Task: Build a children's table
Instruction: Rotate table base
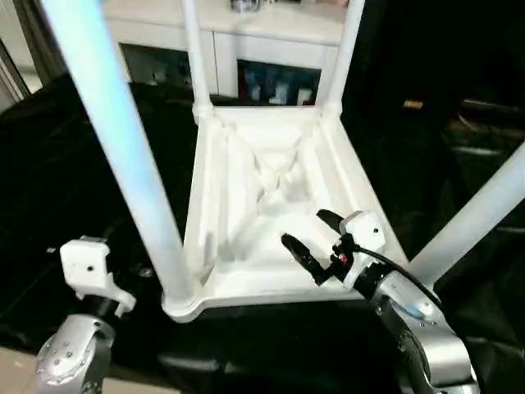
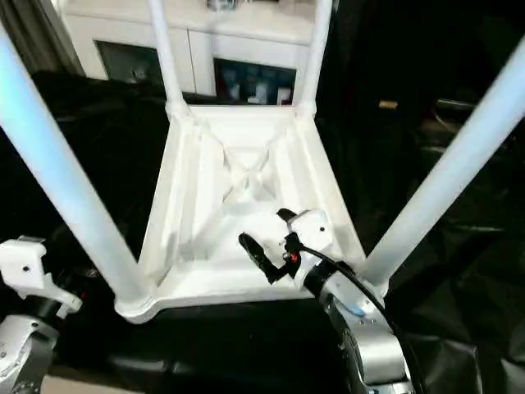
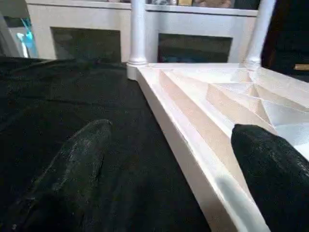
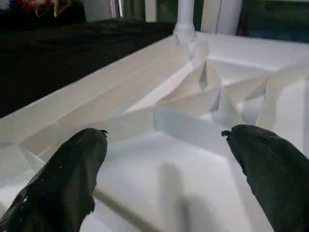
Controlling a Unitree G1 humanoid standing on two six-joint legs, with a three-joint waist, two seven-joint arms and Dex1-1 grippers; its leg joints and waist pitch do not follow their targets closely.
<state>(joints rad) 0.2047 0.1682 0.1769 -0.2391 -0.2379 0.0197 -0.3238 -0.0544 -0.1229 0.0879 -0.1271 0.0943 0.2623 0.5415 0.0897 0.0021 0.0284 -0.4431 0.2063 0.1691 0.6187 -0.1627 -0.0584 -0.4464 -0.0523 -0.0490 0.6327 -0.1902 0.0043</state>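
The tabletop [image 1: 271,197] lies underside up on black cloth [image 1: 74,172], four legs [image 1: 123,148] standing in its corners, a cabinet [image 1: 221,41] behind. Right gripper [image 1: 312,238] hovers over the ribs, fingers apart; left gripper [image 3: 169,159], fingers apart, hovers over the cloth left of the tabletop.

1. The white plastic rectangular tabletop [image 1: 271,205] lies upside down on the black cloth [image 1: 66,164], ribbed underside up.
2. Four long white tapered tube legs stand in its corner sockets: near left [image 1: 123,156], near right [image 1: 476,217], far left [image 1: 195,53], far right [image 1: 344,53].
3. The white cabinet with glass doors [image 1: 271,49] stands behind the tabletop.
4. The right gripper [image 1: 316,238] hangs over the tabletop's near right part, fingers spread.
5. The left gripper [image 3: 169,159] hangs over the black cloth left of the tabletop, fingers spread.
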